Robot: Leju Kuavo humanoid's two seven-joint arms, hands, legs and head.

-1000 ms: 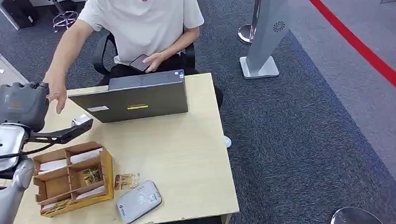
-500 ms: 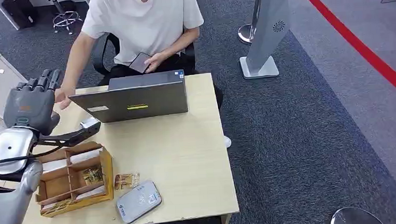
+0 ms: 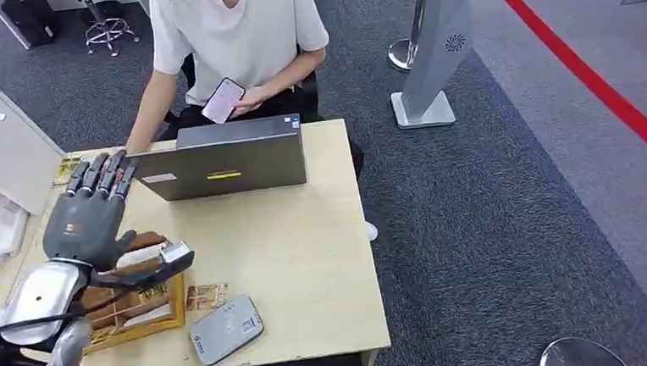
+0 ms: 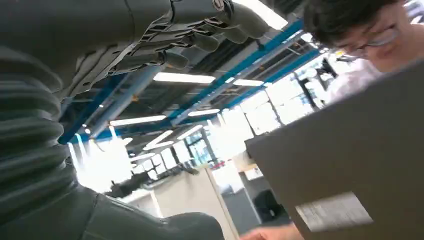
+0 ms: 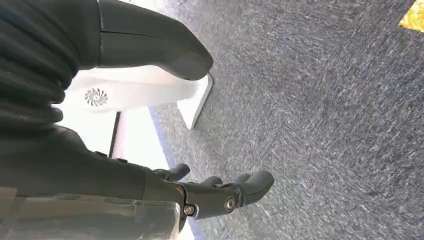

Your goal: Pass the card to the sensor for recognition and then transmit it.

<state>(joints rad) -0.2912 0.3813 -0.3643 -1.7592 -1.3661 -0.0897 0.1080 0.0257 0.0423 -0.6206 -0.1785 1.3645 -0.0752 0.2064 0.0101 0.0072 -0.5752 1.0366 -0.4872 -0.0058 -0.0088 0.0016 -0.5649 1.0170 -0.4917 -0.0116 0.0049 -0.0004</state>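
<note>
My left hand hovers open over the left side of the wooden table, palm down with its fingers spread toward the grey laptop; it holds nothing. In the left wrist view the fingers stretch out against the ceiling, with the laptop's back off to the lower right. A gold-patterned card lies flat beside the grey card reader near the front edge. Another gold card lies at the table's far left corner. My right hand hangs over the carpet with loosely extended fingers and nothing in it.
A wooden divided box with cards in it sits under my left forearm. A person in a white shirt sits behind the laptop holding a phone. A white cabinet stands left of the table, a grey sign stand on the carpet to the right.
My left hand has come down and back from the far left corner to above the wooden box, fingers now spread. The person's arm has pulled back from the corner.
</note>
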